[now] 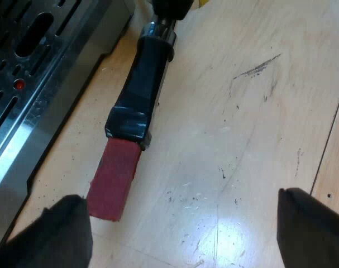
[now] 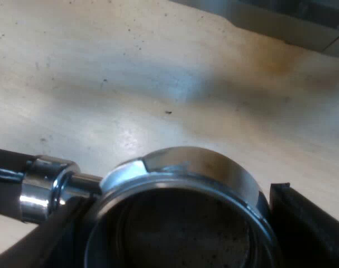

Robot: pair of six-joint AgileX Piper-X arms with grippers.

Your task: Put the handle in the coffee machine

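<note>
On the pale wooden table, beside the shiny steel coffee machine, the metal holder with a black handle and red end lies with its red tip near one finger of my wide-open left gripper, and from the right wrist, my right gripper hugs its round metal cup on both sides.

I can read no text, brand, label or numeral anywhere; the holder carries no lettering that I can make out; the machine shows only a small red dot on its slotted metal tray, which is no letter or number.
</note>
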